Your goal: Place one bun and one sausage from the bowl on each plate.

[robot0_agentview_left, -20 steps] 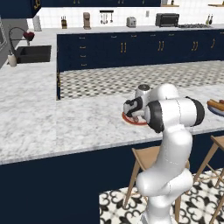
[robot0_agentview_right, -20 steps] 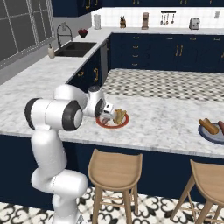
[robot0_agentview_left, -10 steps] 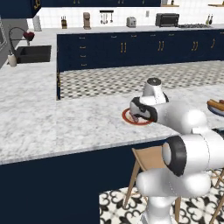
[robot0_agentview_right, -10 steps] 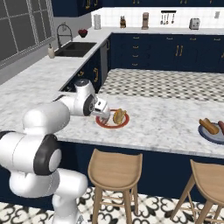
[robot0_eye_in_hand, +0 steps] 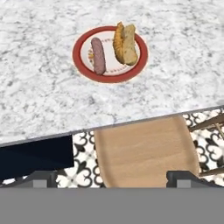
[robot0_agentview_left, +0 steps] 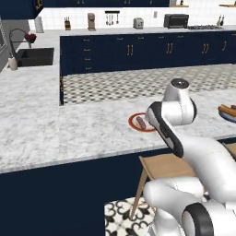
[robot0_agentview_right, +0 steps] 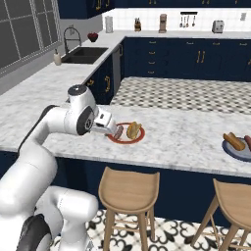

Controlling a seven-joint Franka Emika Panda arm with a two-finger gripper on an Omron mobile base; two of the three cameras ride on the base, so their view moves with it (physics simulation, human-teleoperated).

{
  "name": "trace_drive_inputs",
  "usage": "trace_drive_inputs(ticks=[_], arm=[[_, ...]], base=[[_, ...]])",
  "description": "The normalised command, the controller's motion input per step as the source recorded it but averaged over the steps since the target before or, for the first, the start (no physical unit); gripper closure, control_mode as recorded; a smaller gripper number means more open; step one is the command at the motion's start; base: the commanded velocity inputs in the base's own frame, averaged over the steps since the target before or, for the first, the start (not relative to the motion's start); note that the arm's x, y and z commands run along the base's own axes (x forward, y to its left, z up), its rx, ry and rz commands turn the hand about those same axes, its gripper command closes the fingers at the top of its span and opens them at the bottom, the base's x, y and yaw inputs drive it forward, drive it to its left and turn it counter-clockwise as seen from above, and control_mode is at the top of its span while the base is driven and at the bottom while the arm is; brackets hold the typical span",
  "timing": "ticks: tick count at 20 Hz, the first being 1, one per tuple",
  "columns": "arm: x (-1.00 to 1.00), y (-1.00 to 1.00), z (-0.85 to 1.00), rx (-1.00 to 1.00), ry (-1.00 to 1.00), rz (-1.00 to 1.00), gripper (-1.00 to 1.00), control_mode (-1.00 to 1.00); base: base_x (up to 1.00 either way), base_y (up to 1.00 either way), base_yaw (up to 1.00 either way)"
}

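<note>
While the arm hides at most the right edge of the red-rimmed plate (robot0_agentview_left: 138,123) in the left base view, a sausage (robot0_agentview_left: 141,122) shows on it. Right base view: gripper (robot0_agentview_right: 109,130) beside that plate, bun (robot0_agentview_right: 133,130) beyond. Hand view: fingers (robot0_eye_in_hand: 183,178) spread wide, empty, plate well ahead.

On the plate (robot0_eye_in_hand: 83,63), sausage (robot0_eye_in_hand: 98,56) lies beside bun (robot0_eye_in_hand: 125,44).

red-rimmed plate (robot0_agentview_left: 138,122) just left of arm, bowl (robot0_agentview_left: 229,114) cut by right edge
</note>
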Motion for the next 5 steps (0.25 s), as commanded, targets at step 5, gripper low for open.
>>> trace_drive_inputs(ticks=[5], arm=[[-0.30, 0.00, 0.58, 0.00, 0.00, 0.06, -1.00, -1.00]], base=[[0.00, 0.00, 0.00]])
